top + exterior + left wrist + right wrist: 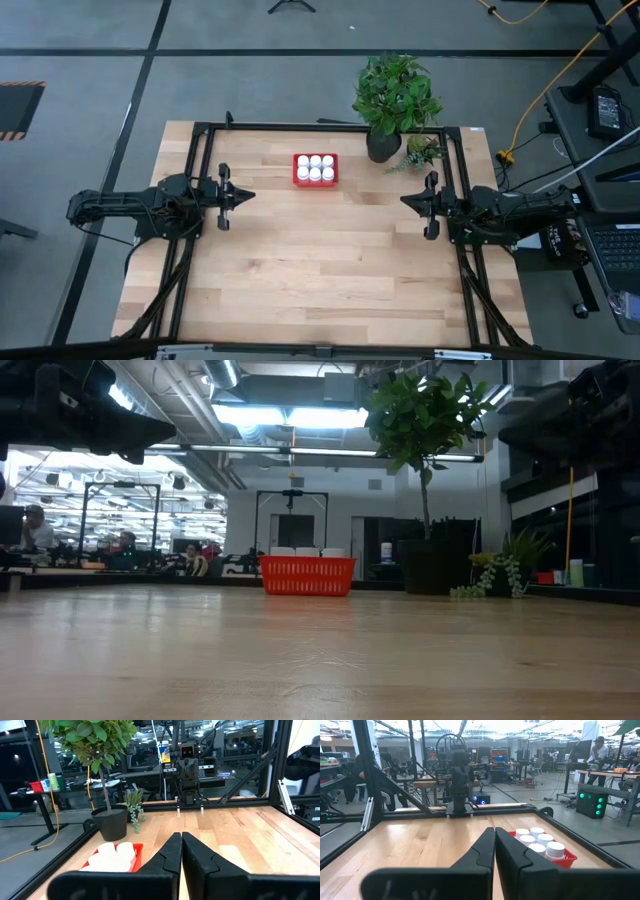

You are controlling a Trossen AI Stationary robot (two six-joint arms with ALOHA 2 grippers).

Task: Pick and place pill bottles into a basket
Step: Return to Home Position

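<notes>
A: Left tool point(243, 195), right tool point(405, 200) — state?
B: Both closed, empty, mid-frame sides.
A: The bottles point(316, 167)?
B: Six in the basket point(307, 576), upper centre — I'd judge only parking at home is left.

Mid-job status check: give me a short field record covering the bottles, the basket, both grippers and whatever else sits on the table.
pill bottles: six, white caps up, two rows of three, all inside the basket
basket: red, at the far middle of the table
left gripper: shut, holding nothing, over the table's left side, pointing inward
right gripper: shut, holding nothing, over the right side, facing the left one
plant pot: dark, holds a leafy plant, right of the basket, not touching it
</notes>
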